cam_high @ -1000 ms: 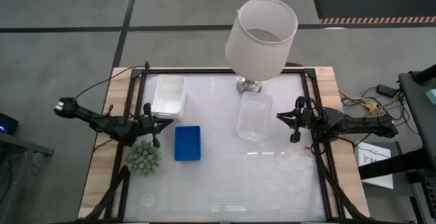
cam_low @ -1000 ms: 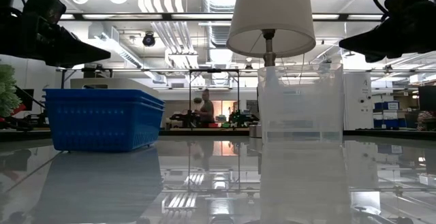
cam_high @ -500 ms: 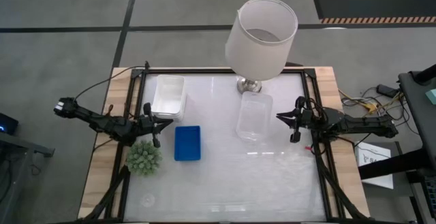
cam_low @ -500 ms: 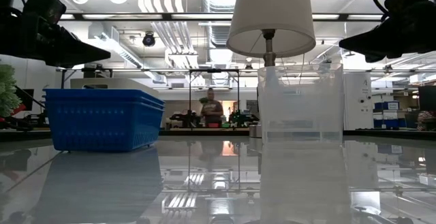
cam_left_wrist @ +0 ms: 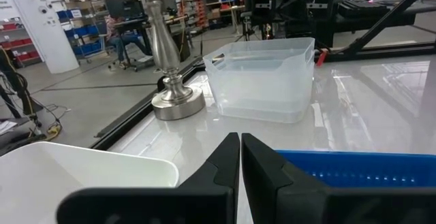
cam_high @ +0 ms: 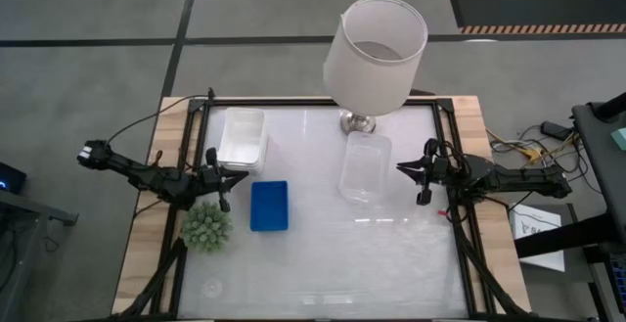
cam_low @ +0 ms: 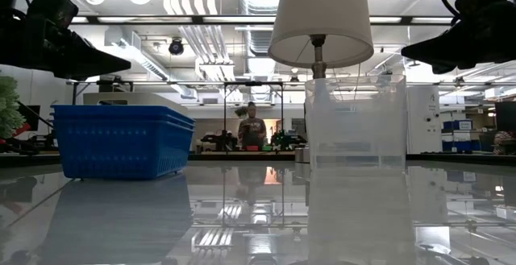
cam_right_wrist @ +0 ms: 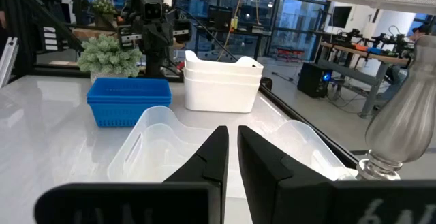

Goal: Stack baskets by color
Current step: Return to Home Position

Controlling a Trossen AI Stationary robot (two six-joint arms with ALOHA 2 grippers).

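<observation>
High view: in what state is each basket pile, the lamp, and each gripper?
white baskets: nested, upright, empty.
blue baskets: upright, apart from the others.
clear baskets: nested, upright, empty.
lamp: standing upright.
left gripper: fingers shut, holding nothing.
right gripper: fingers shut, holding nothing.

1. Left arm point(cam_high: 147, 170): dark, slim, built of jointed links, with a pale patch at its outer end.
2. Thin dark cable point(cam_high: 168, 115) arcs off the left arm.
3. Right arm point(cam_high: 509, 178): same dark, jointed build. Cable loops point(cam_high: 437, 150) bunch near its wrist.
4. Left gripper point(cam_high: 239, 173): black. Its fingers point(cam_left_wrist: 218, 169) are matte and wedge-shaped, tapering to blunt tips.
5. Right gripper point(cam_high: 401, 167): black. Fingers point(cam_right_wrist: 212, 152) have the same taper, with smooth, flat faces.
6. From table height both arms show as black, angular silhouettes.
</observation>
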